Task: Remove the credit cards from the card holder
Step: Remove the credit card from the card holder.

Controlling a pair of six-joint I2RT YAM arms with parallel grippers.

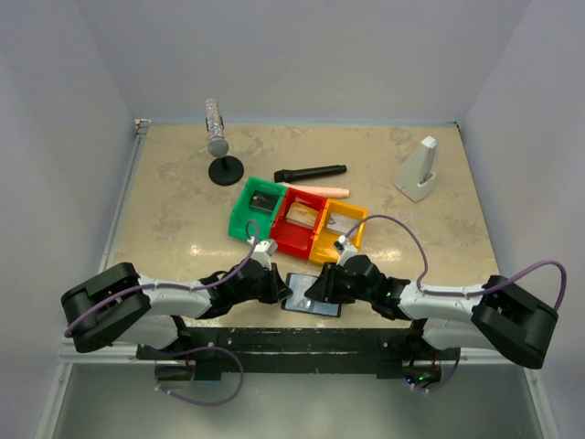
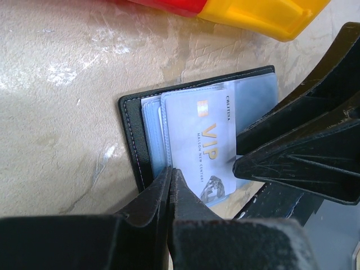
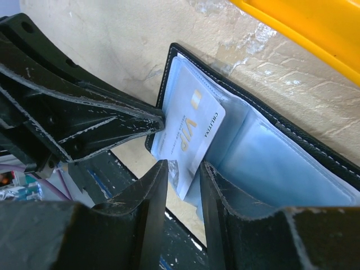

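It looked like a robotics lab cell: blank white walls [image 1: 302, 55] enclosed a beige worktop [image 1: 183, 201] with robot arms [image 1: 174, 297] bolted on.

Top camera looks down from behind; wrist cameras — close — share the card holder [image 2: 134, 135].

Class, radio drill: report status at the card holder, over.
Left pincer shut, tips on card holder edge. Right pincer open, straddling VIP card. Card partly sleeved. Yellow bin apart, behind.

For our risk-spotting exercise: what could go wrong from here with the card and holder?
The right gripper straddles only a corner of the VIP card, so it may slip. The shut left gripper meets the card holder only at its edge; the holder may drag along.
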